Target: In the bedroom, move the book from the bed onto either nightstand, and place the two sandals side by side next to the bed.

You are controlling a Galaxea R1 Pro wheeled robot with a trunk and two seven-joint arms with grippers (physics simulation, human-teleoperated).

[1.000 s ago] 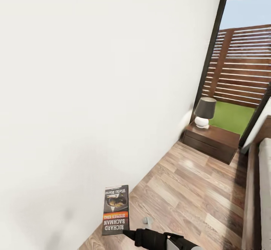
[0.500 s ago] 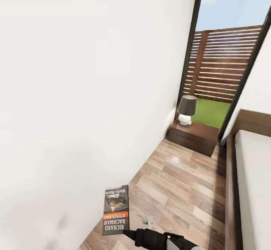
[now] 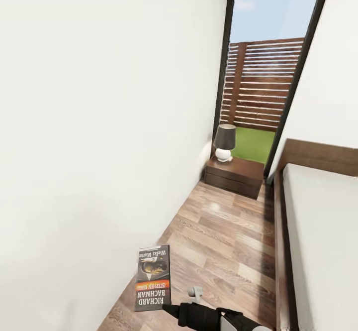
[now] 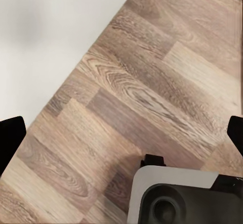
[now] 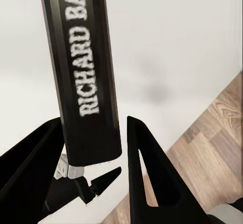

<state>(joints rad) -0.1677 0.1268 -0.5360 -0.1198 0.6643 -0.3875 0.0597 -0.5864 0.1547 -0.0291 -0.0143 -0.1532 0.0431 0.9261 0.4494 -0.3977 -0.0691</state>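
Dark grey cover on the book (image 3: 153,278), with an orange band and white lettering; its spine (image 5: 87,72) is black with white letters. Light-brown wood grain is seen on the floor (image 3: 223,241), plain white on the wall (image 3: 99,122), dark reddish-brown on the nightstand (image 3: 234,175), dark shade on a white-based lamp (image 3: 224,142).

Nightstand (image 3: 234,175) prob. left of bed (image 3: 320,231).

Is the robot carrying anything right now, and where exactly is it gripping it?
Yes: the right gripper holds the book, pinched at its bottom edge near the spine. The left gripper holds nothing.
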